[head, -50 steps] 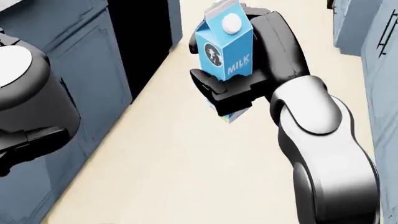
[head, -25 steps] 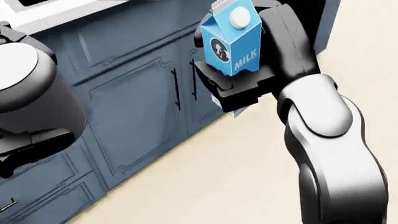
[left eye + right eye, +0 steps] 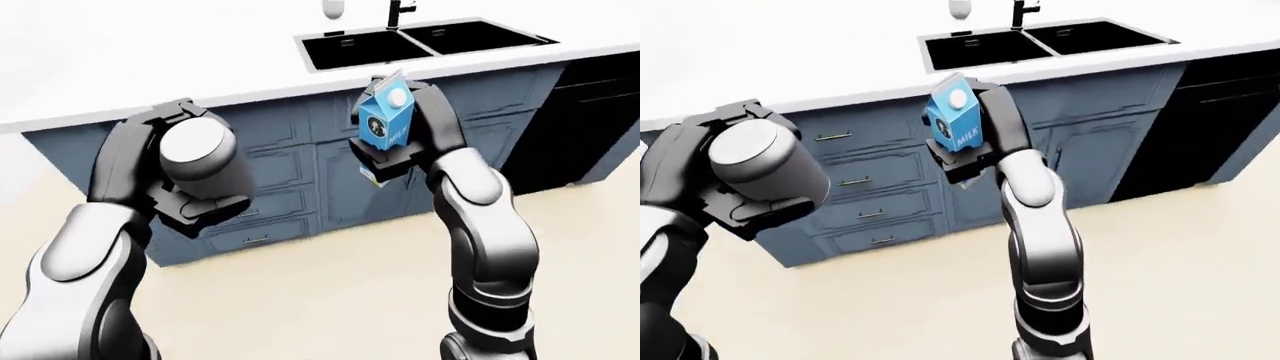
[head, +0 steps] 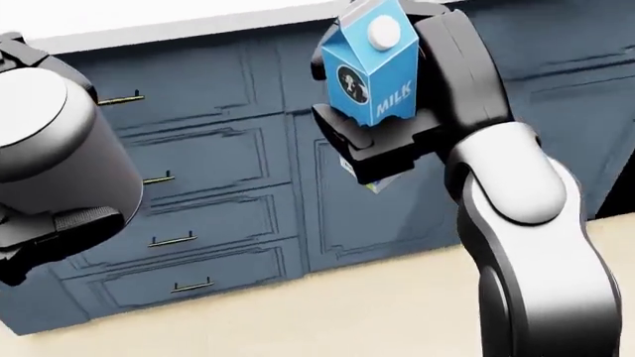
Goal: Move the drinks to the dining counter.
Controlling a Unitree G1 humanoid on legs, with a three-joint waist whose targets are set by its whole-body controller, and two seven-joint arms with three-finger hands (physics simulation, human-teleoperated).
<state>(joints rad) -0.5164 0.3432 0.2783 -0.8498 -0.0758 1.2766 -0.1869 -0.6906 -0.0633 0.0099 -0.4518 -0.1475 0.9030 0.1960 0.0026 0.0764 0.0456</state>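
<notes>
On your left, your left hand [image 3: 170, 176] wraps its black fingers around a grey can [image 3: 200, 157], which you hold tipped at chest height, its pale round top facing the cameras. In the left-eye view it sits against the blue drawer fronts [image 4: 188, 201] with their small brass handles, and in the head view it fills the left edge. Above the drawers runs the white tabletop [image 3: 150, 67], wide and bare on its left part. Moving right, your right hand [image 4: 392, 130] grips a blue milk carton [image 4: 372, 71] from behind and below, fingers closed on its lower half, so the carton stands nearly upright, tilted a little, with its white cap and the word MILK showing. The carton hangs in the air well short of the tabletop edge, over the cream floor [image 3: 330, 292]. Beyond it, set into the tabletop, lies a black double sink [image 3: 420, 41] with a dark faucet [image 3: 397, 11]. At far right stands a dark appliance panel [image 3: 590, 127].
</notes>
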